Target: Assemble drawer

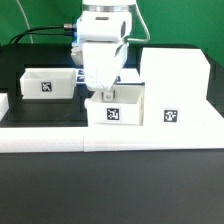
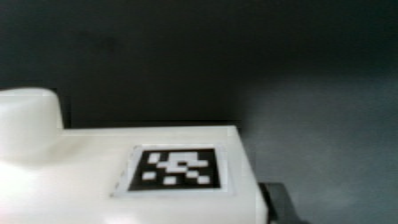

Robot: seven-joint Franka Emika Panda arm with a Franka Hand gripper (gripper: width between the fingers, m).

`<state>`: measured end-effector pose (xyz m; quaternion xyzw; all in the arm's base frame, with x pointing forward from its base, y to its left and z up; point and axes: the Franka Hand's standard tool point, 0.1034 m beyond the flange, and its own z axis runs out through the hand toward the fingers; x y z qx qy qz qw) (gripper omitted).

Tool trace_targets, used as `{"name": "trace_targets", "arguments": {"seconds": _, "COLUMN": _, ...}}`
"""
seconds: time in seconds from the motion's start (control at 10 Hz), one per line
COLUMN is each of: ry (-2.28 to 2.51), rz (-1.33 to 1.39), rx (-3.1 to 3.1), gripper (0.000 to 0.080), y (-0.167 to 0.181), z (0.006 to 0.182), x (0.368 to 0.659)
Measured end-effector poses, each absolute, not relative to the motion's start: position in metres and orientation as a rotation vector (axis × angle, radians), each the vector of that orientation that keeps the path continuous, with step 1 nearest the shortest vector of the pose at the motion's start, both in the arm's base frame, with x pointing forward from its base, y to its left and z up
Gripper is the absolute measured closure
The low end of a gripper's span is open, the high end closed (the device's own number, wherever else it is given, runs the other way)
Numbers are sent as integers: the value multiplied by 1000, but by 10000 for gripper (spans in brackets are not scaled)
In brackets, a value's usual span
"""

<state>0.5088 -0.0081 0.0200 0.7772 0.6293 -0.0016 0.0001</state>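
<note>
Robot lab bench: tag-marked white tray on black table.

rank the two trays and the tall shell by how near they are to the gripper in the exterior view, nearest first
1. front tray, right below the gripper.
2. back tray, on the exterior view's left, and tall shell, on its right: too close to call.

**A:** Colours, exterior view?
**B:** Shell is plain white, with a black-and-white square tag. Middle tray and other tray are white with the same kind of tag. Rail white, table black. My gripper is white.
**A:** Wrist view?
**B:** White knob, blocky black-on-white marker, dark grey behind.
</note>
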Motion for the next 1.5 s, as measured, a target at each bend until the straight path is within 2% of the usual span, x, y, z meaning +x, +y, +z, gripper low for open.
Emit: {"name": "trace_targets", "arguments": {"seconds": 1.5, "ry": 1967, "rz": -13, "rx": 2448, "gripper": 753, "y": -8, "z": 15, "x": 506}}
